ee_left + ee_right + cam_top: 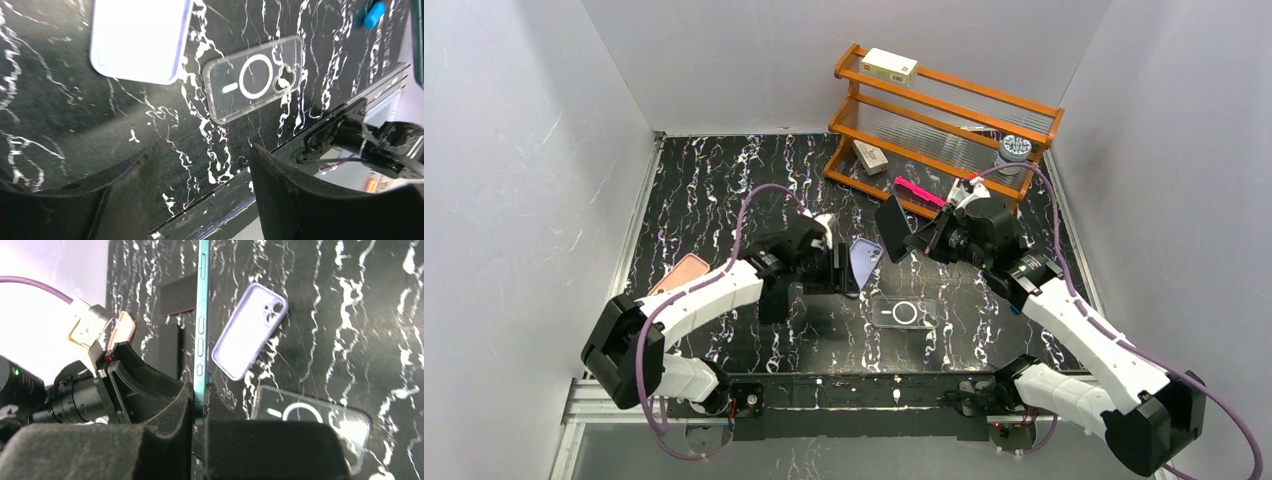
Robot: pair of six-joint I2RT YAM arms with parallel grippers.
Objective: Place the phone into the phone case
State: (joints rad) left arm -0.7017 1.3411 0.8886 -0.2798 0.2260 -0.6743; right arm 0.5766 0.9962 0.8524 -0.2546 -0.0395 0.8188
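Observation:
My right gripper point(921, 236) is shut on a dark teal phone point(892, 228) and holds it on edge above the table. In the right wrist view the phone point(202, 330) shows edge-on, clamped between the fingers point(175, 405). A lilac phone case point(865, 258) lies open side up just below and left of the phone; it also shows in the right wrist view point(250, 330) and the left wrist view point(140, 40). A clear case point(903, 312) with a white ring lies nearer the front point(255, 77). My left gripper point(202, 150) is open and empty beside the lilac case, not touching it.
A salmon-pink case point(679, 272) lies at the table's left edge. An orange wooden shelf point(944, 110) stands at the back right with a small box point(890, 66) on top, a jar point(1014, 148) on its lower tier and a pink item point(914, 190) at its foot.

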